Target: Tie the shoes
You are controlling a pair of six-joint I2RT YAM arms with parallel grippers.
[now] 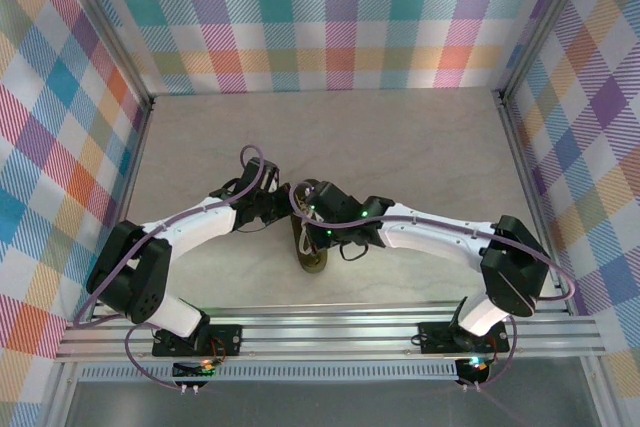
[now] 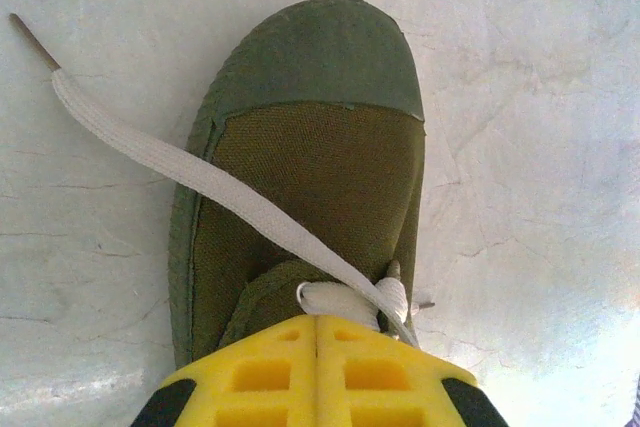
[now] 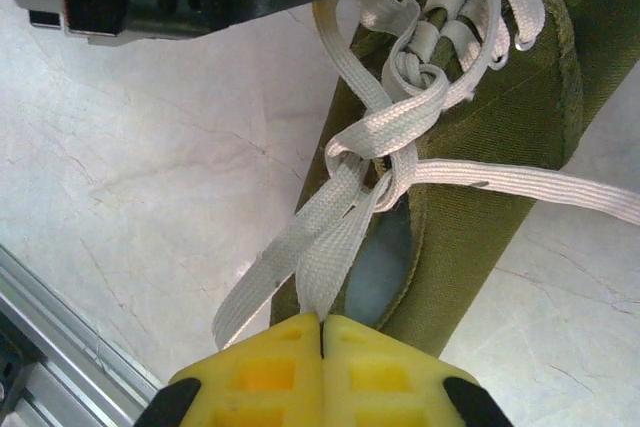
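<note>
The olive-green shoe (image 1: 314,255) lies on the table (image 1: 420,147), close to the middle of its near edge. The right hand (image 3: 322,319) is closed and pinches a cream-white lace (image 3: 340,237) at the shoe's opening. The left hand (image 2: 318,321) is closed too, its fingertips together over the eyelets. A loose lace end lies across the toe.

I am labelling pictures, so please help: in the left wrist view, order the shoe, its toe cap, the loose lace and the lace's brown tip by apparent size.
1. shoe
2. toe cap
3. loose lace, longer than the toe cap yet thin, so it covers less
4. brown tip
</note>
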